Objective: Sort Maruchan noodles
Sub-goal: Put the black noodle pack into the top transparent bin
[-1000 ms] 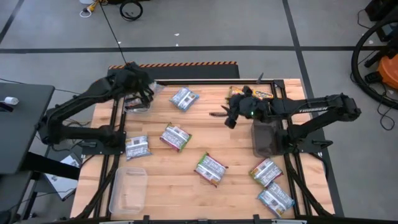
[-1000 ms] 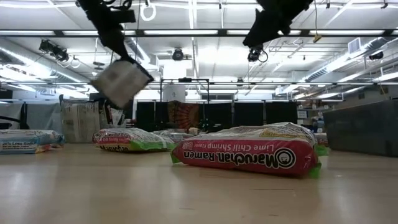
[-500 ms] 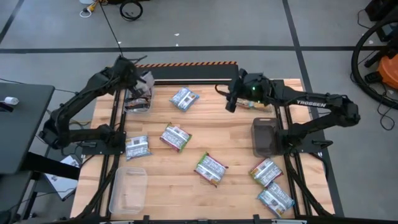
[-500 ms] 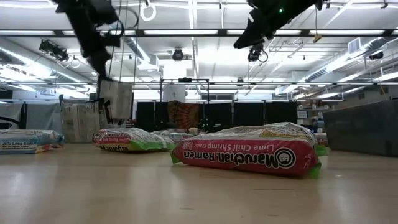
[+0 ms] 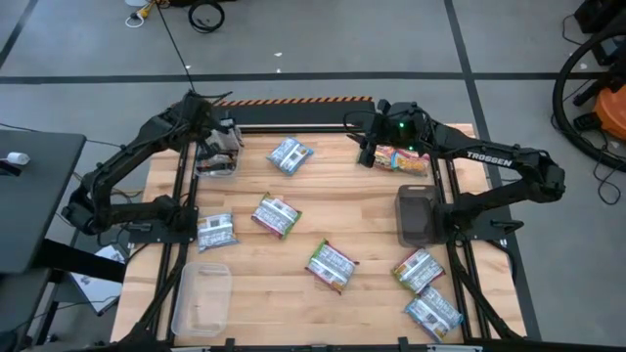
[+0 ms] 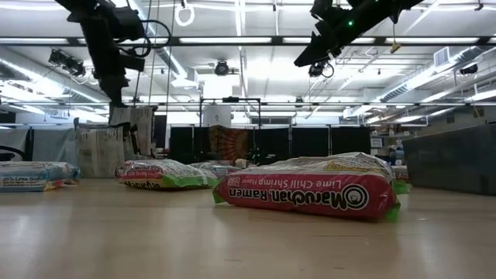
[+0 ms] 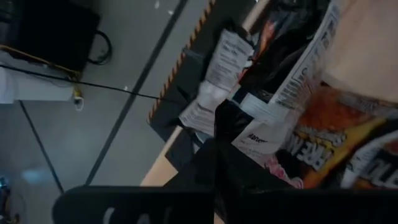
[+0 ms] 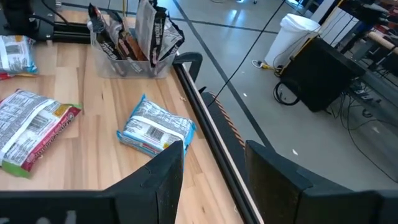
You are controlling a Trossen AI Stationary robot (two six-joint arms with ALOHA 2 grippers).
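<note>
Wooden slats make up the surface (image 5: 372, 215), seen from above with two dark arms reaching in from either side. Nearest the front edge, an empty clear bin (image 5: 201, 298) sits at front left, and one green-white and one blue-white ramen packet (image 5: 424, 288) lie at front right. Slightly farther back, a green-white packet (image 5: 331, 264) lies near the middle; in the level view a red and green packet reads "Maruchan Ramen Lime Chili Shrimp" (image 6: 306, 191). Beyond that are a blue-white packet (image 5: 215, 232) on the left, another green-white packet (image 5: 276, 215) just right of it, and a dark-tinted bin (image 5: 418, 215) at the right edge. Toward the far edge, a third blue-white packet (image 5: 290, 154) lies between the arms. At far left, the left tool (image 5: 221, 140) hangs over a clear bin of dark brown-orange packets (image 5: 216, 161), its fingers closed on the top of one dark packet (image 7: 273, 124) standing upright in that bin. At far right, the right tool (image 5: 369, 147) hovers above the surface with its fingers (image 8: 163, 180) spread apart and holding nothing; a yellow-red packet (image 5: 399, 159) lies just beside it.
</note>
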